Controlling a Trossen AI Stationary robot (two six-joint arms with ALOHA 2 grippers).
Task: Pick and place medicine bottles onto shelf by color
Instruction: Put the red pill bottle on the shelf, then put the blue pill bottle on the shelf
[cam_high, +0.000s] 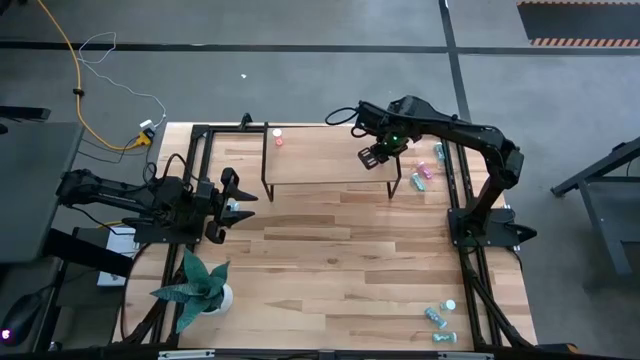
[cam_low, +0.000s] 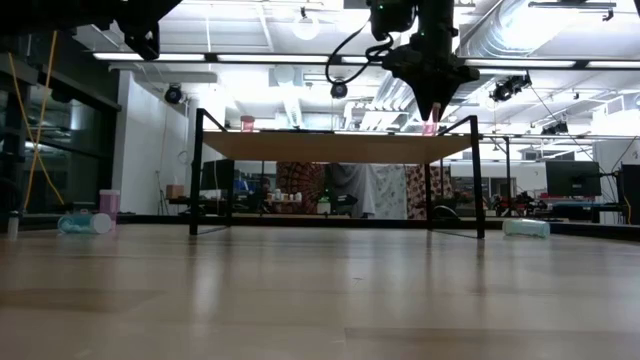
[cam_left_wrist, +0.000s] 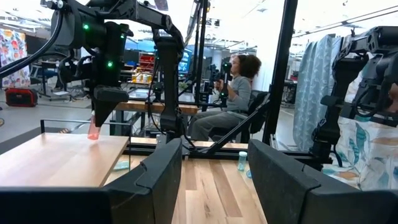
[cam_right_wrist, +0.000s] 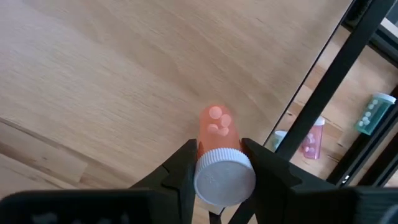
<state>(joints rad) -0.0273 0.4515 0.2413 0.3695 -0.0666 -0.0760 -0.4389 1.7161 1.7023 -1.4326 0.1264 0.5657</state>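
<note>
right gripper (cam_right_wrist: 217, 163): fingers closed on the white cap of a red-orange bottle (cam_right_wrist: 216, 126), over the right end of the shelf (cam_high: 320, 160); in the low view the bottle (cam_low: 431, 122) stands upright at the shelf top, though contact with the wood cannot be told.
left gripper (cam_left_wrist: 214, 180): waits at the table's left edge, fingers apart, holding nothing.
shelf: light wood top on thin black legs, at the far side of the table (cam_high: 340, 260).
pink bottle (cam_high: 278, 139): stands at the shelf's far left corner.
bottles by the shelf (cam_high: 425, 172): pink and teal ones lie on the table just right of the shelf.
near bottles (cam_high: 438, 318): small teal cluster at the table's near right corner.
plant (cam_high: 197, 285): green, in a white pot, near left corner.
person (cam_left_wrist: 231, 93): seated in the room beyond the table.
</note>
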